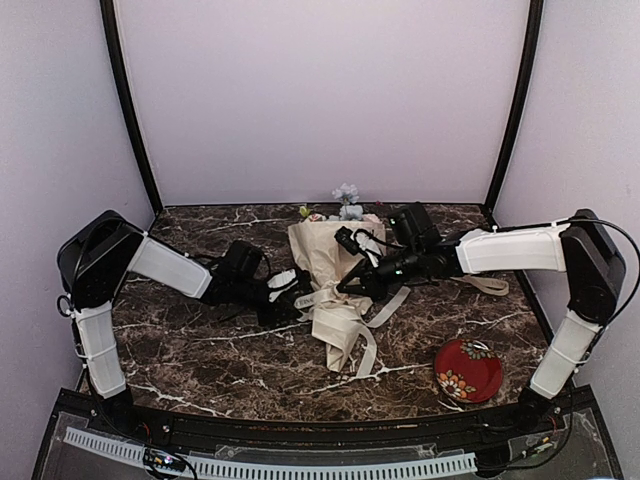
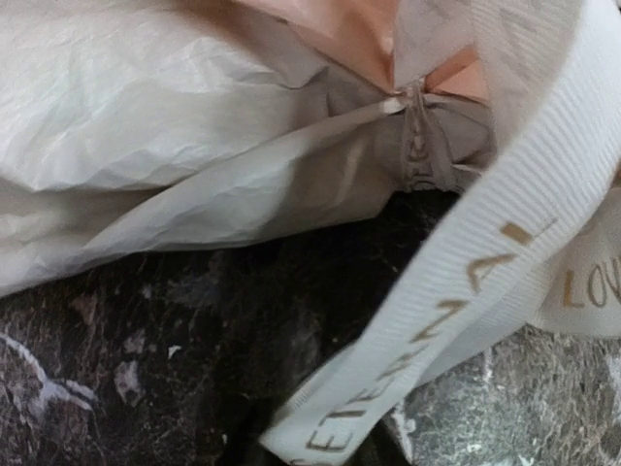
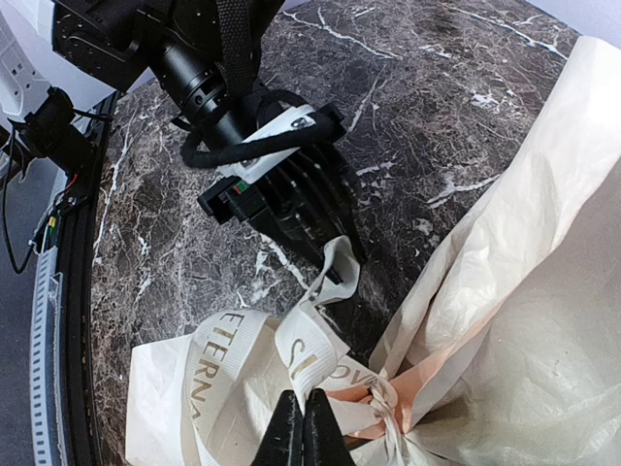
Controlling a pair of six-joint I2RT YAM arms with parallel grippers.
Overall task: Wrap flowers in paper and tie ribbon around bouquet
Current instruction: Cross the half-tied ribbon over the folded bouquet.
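I see the bouquet (image 1: pixel 335 262) lying mid-worktop (image 1: pixel 200 350), flowers (image 1: pixel 347 200) at its far end. Ribbon (image 3: pixel 228 340) is cinched round the bouquet's waist, with tails trailing past its near end. Left gripper (image 3: pixel 330 257), just left of the waist, is closing on a ribbon tail. Right gripper (image 3: pixel 303 427), right of the waist, is clenched against a ribbon loop; I can't tell if it holds any.
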